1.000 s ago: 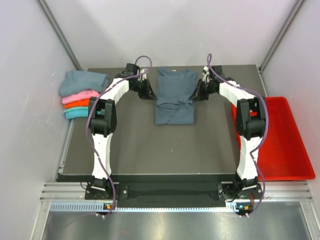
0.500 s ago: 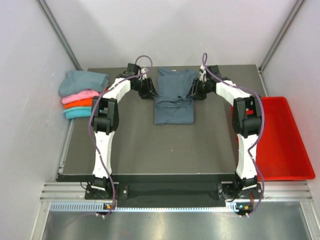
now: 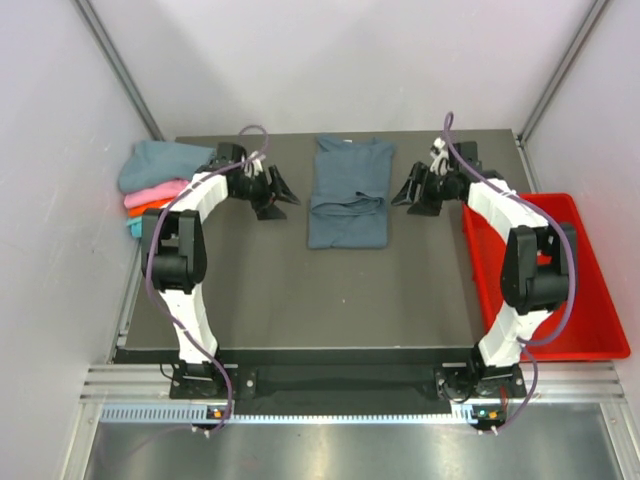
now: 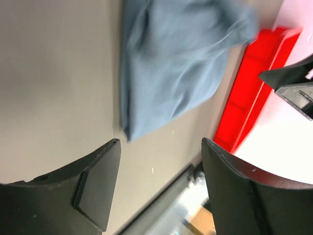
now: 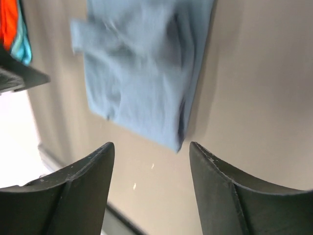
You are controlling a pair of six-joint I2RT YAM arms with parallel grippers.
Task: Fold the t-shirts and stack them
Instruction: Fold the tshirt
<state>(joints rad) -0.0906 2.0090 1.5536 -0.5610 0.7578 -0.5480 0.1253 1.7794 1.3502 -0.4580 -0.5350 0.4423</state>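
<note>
**Inspection: both grippers open and clear of the blue-grey shirt**

The table (image 3: 300, 290) carries one slate blue-grey t-shirt (image 3: 348, 192) at its far centre, collar toward the far edge; the shirt lies flat, folded in to a narrow upright rectangle, with creases bunched across its middle; the fold is not finished to a small rectangle

The left gripper (image 4: 160, 147) stands to the left of the shirt, apart from it, low over bare table; its jaws are spread wide with nothing between them; its wrist view shows the near corner of the shirt beyond the fingertips, untouched

The right gripper (image 5: 151, 147) stands to the right of the shirt in a mirrored pose, fingers pointing toward the cloth; its jaws are likewise spread and empty; its wrist view shows the shirt's corner just past the fingertips, with no contact seen

A stack of folded t-shirts (image 3: 165, 165) sits at the far left edge of the table, well apart from the blue-grey shirt; dusty teal is on top, then pink, then orange, with a sliver of turquoise at the bottom; the left arm crosses in front of part of the stack

A red plastic tray (image 3: 590, 300) lies along the right side of the table, beside the right arm
</note>
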